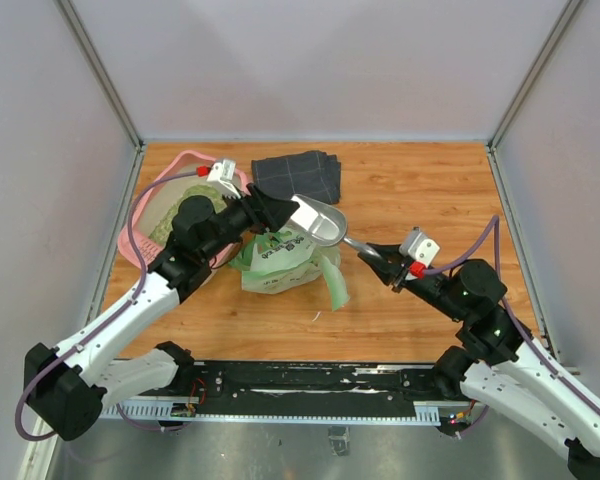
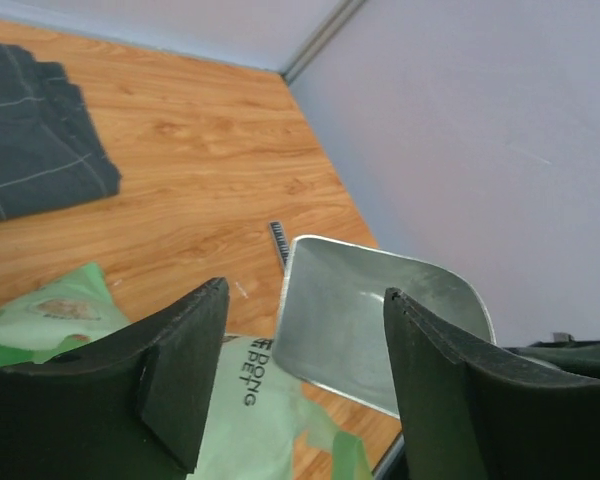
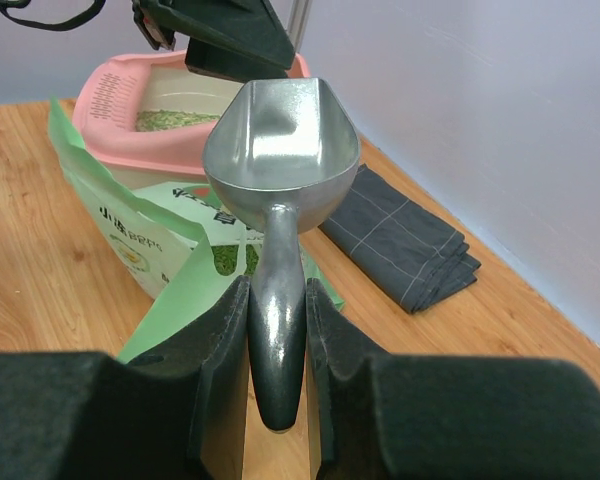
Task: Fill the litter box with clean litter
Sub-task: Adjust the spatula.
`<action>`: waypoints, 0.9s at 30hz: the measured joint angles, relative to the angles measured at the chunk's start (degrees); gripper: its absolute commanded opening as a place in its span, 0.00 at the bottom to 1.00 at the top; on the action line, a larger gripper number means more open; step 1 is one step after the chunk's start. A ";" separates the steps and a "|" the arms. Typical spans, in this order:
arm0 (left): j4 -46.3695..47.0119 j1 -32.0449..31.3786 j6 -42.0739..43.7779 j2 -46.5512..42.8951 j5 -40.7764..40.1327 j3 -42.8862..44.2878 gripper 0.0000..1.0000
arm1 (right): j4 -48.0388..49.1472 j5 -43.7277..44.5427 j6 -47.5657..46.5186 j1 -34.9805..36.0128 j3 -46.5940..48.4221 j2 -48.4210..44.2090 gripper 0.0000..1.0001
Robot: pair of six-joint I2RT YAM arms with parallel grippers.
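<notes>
Top external view: my right tool (image 1: 372, 253) pinches the handle of the grey metal scoop (image 1: 318, 220), my left tool (image 1: 278, 214) is spread, gripping nothing, just beside the scoop's bowl over the green bag (image 1: 280, 262), and the litter box (image 1: 138, 228) sits at the worktop's (image 1: 430, 200) far-left corner with clean litter (image 1: 170, 218) inside.

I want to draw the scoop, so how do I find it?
Look at the wooden table, then its middle, where a green-and-white bag sits. Over the bag hangs the scoop, its handle pinched in the right claw. It's the only shiny silver metal thing; its neighbours are plastic or cloth.
</notes>
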 measured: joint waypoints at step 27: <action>6.84 1.42 -14.88 -3.15 7.13 -6.88 0.00 | -25.83 -4.55 -7.85 0.00 16.76 14.82 0.51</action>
